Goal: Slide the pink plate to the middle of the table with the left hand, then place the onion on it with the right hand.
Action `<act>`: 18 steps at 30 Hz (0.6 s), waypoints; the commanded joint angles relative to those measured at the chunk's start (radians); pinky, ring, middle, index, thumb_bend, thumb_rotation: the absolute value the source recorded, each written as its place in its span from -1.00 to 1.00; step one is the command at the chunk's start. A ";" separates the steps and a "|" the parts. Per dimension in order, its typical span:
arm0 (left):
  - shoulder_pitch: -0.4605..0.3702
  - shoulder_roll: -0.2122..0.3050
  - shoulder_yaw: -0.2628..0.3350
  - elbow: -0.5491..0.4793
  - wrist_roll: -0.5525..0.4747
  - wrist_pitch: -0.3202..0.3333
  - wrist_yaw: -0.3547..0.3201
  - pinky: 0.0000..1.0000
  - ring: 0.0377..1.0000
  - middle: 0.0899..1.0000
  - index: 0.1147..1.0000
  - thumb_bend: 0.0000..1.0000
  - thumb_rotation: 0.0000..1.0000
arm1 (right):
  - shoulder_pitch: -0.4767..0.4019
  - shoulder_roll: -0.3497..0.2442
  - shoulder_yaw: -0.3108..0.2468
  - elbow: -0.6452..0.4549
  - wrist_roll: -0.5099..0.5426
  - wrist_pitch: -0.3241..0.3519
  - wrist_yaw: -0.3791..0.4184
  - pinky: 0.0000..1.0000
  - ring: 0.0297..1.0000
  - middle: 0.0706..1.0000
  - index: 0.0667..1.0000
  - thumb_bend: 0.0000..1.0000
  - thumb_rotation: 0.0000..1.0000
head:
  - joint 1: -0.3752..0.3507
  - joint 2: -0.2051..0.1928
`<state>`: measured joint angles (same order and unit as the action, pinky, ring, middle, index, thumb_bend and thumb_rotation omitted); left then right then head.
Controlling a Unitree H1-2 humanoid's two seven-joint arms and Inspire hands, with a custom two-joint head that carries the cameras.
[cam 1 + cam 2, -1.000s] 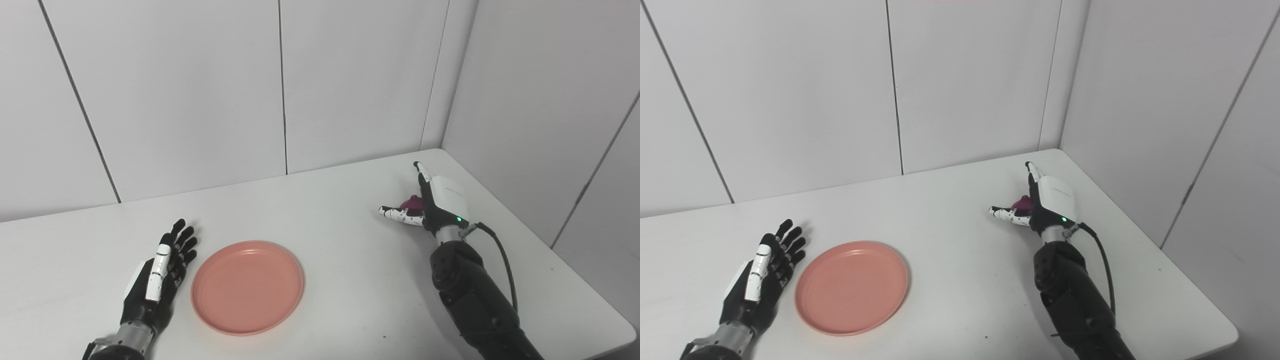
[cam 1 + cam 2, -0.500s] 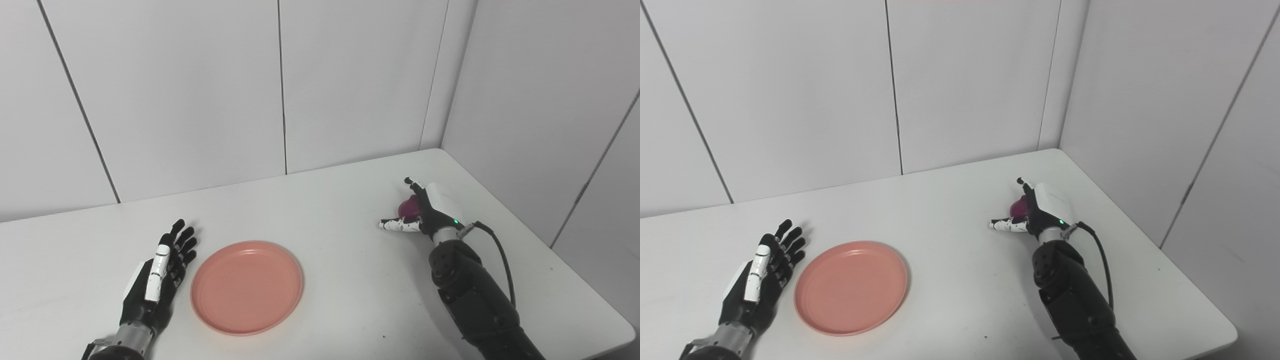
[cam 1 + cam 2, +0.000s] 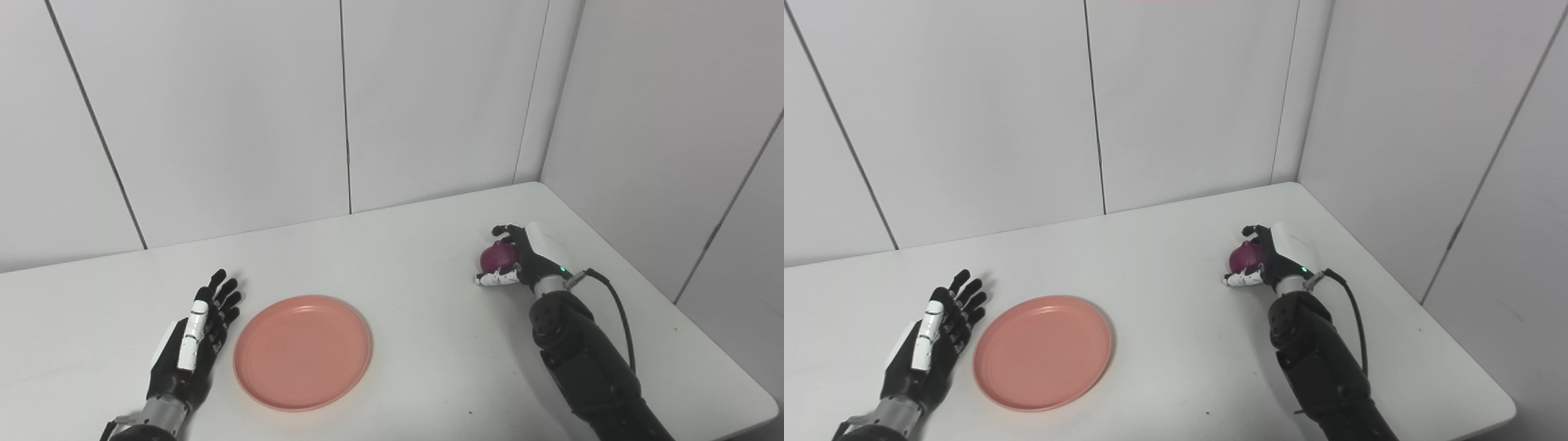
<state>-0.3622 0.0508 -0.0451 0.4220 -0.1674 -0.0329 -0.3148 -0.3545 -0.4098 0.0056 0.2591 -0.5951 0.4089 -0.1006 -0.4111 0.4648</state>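
The pink plate [image 3: 302, 351] lies flat on the white table [image 3: 416, 306], left of the middle. My left hand [image 3: 195, 334] rests open just left of the plate, fingers straight, not holding it. The purple onion [image 3: 496, 257] sits at the right side of the table. My right hand [image 3: 520, 257] is curled around it, fingers over its top and thumb under its front. In the right eye view the onion [image 3: 1242, 257] and right hand [image 3: 1274, 257] show the same grasp.
White wall panels stand close behind the table and along its right side. A black cable [image 3: 615, 312] runs from the right wrist along the forearm. The table's right edge is close to the right arm.
My right hand has lowered and closed its fingers and thumb around the onion, from spread open a second ago. The left hand and the plate have not moved.
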 commanded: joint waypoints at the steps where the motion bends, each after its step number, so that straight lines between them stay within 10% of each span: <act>1: 0.019 -0.005 -0.005 0.000 0.001 0.019 0.001 0.98 0.95 0.96 0.95 0.27 1.00 | -0.044 -0.009 -0.021 -0.020 0.002 -0.008 -0.049 0.01 0.18 0.27 0.35 0.18 -0.93 | 0.000 0.001; 7: 0.016 -0.007 -0.005 0.009 -0.002 0.013 -0.004 0.99 0.96 0.96 0.95 0.27 1.00 | -0.040 0.009 -0.045 -0.016 0.038 -0.042 -0.096 -0.36 -0.19 -0.08 0.28 0.09 -1.00 | 0.002 0.003; 10: 0.015 -0.007 -0.006 0.012 0.001 0.007 -0.004 0.98 0.96 0.96 0.96 0.28 1.00 | -0.040 0.014 -0.050 -0.010 0.054 -0.062 -0.123 -0.53 -0.40 -0.12 -0.06 0.05 -1.00 | 0.005 0.004; 18: 0.017 -0.010 -0.006 0.001 0.002 0.018 0.001 0.98 0.96 0.96 0.95 0.28 1.00 | -0.039 0.018 -0.054 0.013 0.088 -0.138 -0.190 -0.60 -0.46 -0.29 -0.05 0.03 -1.00 | 0.010 0.006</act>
<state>-0.3582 0.0489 -0.0454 0.4155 -0.1672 -0.0308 -0.3147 -0.3541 -0.3808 -0.0332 0.2840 -0.5128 0.3308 -0.2535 -0.4019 0.4709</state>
